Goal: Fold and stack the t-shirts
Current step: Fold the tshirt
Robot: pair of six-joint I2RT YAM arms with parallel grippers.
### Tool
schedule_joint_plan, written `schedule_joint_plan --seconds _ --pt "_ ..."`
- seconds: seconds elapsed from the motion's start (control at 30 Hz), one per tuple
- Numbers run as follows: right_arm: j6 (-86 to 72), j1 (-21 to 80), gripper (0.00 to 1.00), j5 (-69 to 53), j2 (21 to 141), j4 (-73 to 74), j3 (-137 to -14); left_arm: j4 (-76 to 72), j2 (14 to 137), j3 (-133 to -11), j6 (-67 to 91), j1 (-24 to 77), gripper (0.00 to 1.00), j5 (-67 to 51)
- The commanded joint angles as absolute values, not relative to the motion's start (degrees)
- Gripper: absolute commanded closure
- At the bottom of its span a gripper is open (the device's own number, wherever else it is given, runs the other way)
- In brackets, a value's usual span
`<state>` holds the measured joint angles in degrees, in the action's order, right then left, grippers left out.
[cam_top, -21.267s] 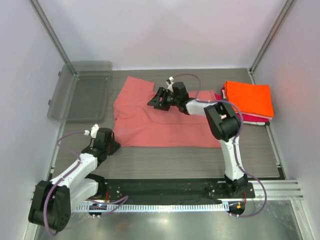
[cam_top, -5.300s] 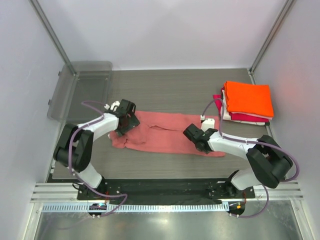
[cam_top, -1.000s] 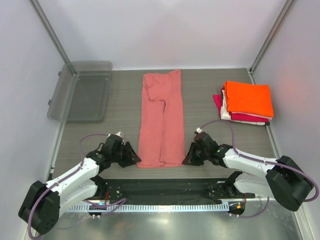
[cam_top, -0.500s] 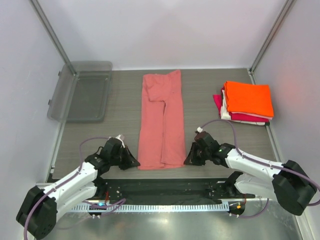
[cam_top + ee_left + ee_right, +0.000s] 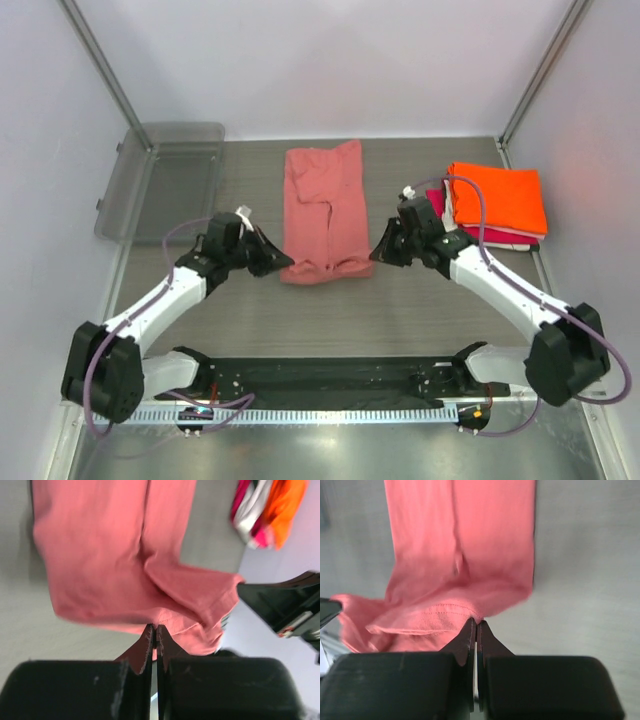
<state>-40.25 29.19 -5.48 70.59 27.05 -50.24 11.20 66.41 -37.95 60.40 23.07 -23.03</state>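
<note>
Hem of salmon-pink t-shirt (image 5: 322, 195), a moment ago flat at the near bench (image 5: 400, 310) edge, is now carried halfway back, pinched in the jaws of left gripper (image 5: 283, 264) and right gripper (image 5: 378, 256): half-fold underway.

Pinched between your left fingers (image 5: 141, 649) and right fingers (image 5: 466, 642), both dark, matt and flecked with pale scuffs, is the salmon-pink cotton t-shirt (image 5: 325, 205). It is soft, matt knit cloth, with a stitched hem showing just ahead of the right fingers. Under the fingers, the grey tabletop (image 5: 400, 310) looks like matt, wood-grained laminate. Beyond the right fingers, the bright orange folded t-shirt (image 5: 497, 195) is the same dull cloth. Outward of the left fingers, the clear grey plastic tray (image 5: 170, 190) is smooth and glossy.
</note>
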Motion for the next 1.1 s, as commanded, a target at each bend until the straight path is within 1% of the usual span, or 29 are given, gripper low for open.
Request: schedule_joint_plan --seconds 0.0,0.03,0.13,0.27,0.43,0.5,0.63,0.83,0.93,1.07 --pt "-33.93 23.75 0.99 -8.68 76.79 25.84 -58.34 5.54 72.58 -45.51 58.89 18.11 1.0 -26.9" --pt "-32.88 23.03 0.99 -9.22 80.73 25.67 -62.19 5.89 76.6 -49.53 57.93 16.71 1.0 -26.11" --pt "-31.73 20.4 0.99 -10.8 86.73 25.75 -67.83 4.67 82.6 -54.48 58.36 14.95 1.0 -25.58" --pt "-30.94 17.33 0.99 -12.56 96.39 25.66 -77.23 2.11 93.57 -61.95 59.94 14.15 1.0 -24.26" --pt "-31.02 15.38 0.99 -15.11 104.05 25.66 -84.19 0.26 102.47 -69.77 61.78 13.71 1.0 -24.52" --pt "-31.11 14.59 0.99 -15.82 106.68 25.66 -86.3 0.26 105.45 -70.92 62.66 13.36 1.0 -24.52" --pt "-30.76 13.54 0.99 -17.84 110.73 25.49 -89.82 -1.84 108.54 -72.86 63.36 12.57 1.0 -24.78" --pt "-30.67 13.1 0.99 -20.3 113.99 24.87 -92.72 -2.9 108.46 -71.9 63.63 12.04 1.0 -24.61" --pt "-30.76 13.1 0.99 -21.88 114.08 24.96 -92.81 -4.21 106.27 -69.44 64.42 12.04 1.0 -25.75" --pt "-30.85 13.01 0.99 -22.76 109.88 24.79 -89.31 -5.62 101.44 -63.47 64.6 12.22 1.0 -25.93"
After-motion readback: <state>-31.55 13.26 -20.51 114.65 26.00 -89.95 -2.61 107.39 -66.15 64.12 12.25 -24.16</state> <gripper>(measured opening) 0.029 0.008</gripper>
